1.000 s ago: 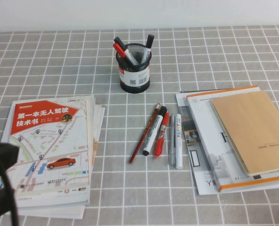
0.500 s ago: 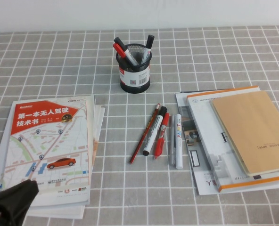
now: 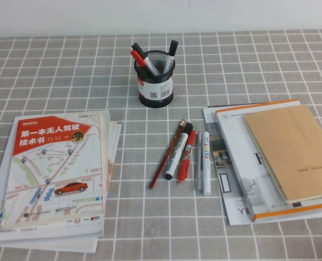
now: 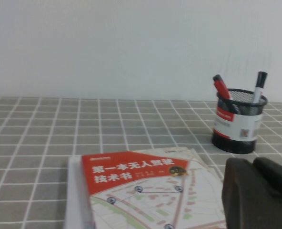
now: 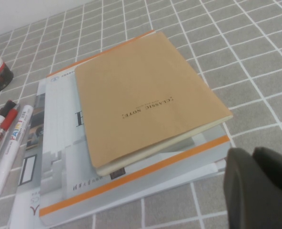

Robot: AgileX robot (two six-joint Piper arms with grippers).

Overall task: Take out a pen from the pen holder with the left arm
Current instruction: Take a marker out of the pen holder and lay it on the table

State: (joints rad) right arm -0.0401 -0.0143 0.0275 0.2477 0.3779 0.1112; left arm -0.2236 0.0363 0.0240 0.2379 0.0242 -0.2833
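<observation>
- Well, worktop (image 3: 52, 70): flat grey tiled cloth. Neither arm shows from above.
- Map book (image 3: 55, 168): glossy cover. The left gripper (image 4: 255, 167) hangs low over it, fingers closed and empty, well apart from the holder. Open them before reaching in.
- Notebook (image 3: 291, 152): matt tan card. The right gripper (image 5: 255, 157) is parked near it, fingers together.
- Holder (image 3: 154, 81): upright black wire-mesh cylinder at the far middle. It looks light and could tip, so draw straight up.
- Pens (image 3: 139, 56): slim, smooth, leaning on the rim. Pinch one exposed cap end.

Pen holder (image 3: 155, 87) open all round, loose pens (image 3: 186, 152) lying nearer
</observation>
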